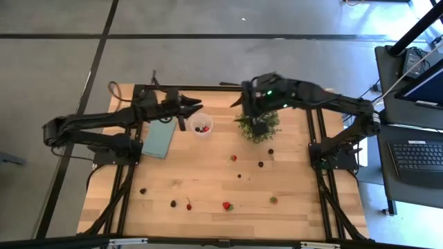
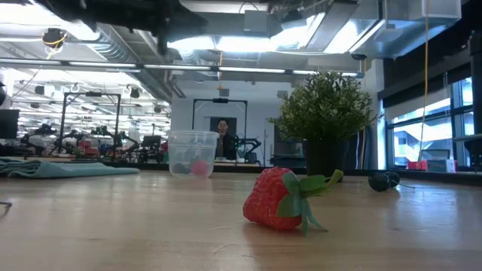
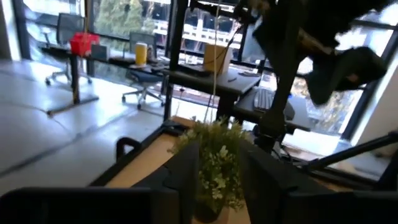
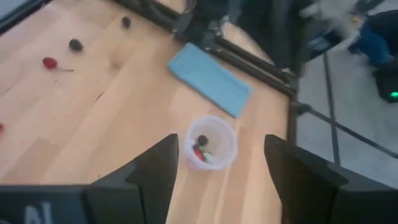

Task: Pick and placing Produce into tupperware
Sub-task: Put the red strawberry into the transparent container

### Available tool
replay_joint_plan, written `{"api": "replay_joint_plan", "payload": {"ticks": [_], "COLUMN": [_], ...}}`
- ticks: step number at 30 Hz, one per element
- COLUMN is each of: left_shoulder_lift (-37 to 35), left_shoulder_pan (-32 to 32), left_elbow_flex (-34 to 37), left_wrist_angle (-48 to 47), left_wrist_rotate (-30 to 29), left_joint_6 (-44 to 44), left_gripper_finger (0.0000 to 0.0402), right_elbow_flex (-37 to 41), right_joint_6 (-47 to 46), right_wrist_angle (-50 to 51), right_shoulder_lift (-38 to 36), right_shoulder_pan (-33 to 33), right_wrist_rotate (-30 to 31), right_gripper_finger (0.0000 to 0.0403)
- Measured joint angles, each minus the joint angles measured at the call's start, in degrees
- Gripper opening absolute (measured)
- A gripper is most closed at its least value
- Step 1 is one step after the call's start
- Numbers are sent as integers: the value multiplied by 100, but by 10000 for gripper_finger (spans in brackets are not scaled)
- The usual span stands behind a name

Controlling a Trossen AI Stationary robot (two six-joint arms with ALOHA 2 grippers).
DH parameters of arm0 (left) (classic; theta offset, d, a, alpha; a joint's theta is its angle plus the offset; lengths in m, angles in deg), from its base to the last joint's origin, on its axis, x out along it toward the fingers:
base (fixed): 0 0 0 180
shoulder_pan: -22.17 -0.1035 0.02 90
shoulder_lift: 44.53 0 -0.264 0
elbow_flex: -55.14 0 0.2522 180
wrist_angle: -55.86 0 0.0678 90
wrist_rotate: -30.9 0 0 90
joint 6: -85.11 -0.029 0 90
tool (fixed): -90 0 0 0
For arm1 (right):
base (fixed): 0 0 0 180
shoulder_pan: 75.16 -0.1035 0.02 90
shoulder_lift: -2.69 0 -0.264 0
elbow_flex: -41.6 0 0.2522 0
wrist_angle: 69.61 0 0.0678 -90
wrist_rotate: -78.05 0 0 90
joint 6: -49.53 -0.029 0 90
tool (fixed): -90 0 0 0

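Nearest, along the lower part of the high view, loose produce is scattered on the wooden surface. Farther up, toward the upper middle, the clear tupperware is seen with a few pieces inside, beside a teal cloth. Just left of it the left tool is held; its fingers are slightly parted, while the right tool, spread wide and empty, is poised over the plant.

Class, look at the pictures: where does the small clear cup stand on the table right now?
In the high view the clear cup stands toward the table's far left, between the teal cloth and the green plant, beside the left gripper.
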Motion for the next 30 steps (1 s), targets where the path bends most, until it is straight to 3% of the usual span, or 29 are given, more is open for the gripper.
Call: {"api": "replay_joint_plan", "payload": {"ticks": [7, 14, 23, 30], "left_shoulder_lift": [-1124, -1573, -1594, -1593], "left_shoulder_pan": [-157, -211, -211, -211], "left_elbow_flex": [1, 1, 1, 1], "left_wrist_angle": [-1505, -2862, -3226, -3323], "left_wrist_rotate": [-2, -149, -184, -184], "left_joint_6": [-321, -573, -757, -772], "left_gripper_finger": [116, 125, 132, 121], "right_elbow_flex": [4, 4, 11, 11], "right_joint_6": [-19, -585, -621, -572], "right_wrist_angle": [-405, -438, -214, 778], "right_shoulder_lift": [723, 1449, 2248, 2903], "right_shoulder_pan": [-385, -626, -610, -803], "right_wrist_rotate": [68, 346, 346, 350], "right_gripper_finger": [239, 239, 224, 187]}}
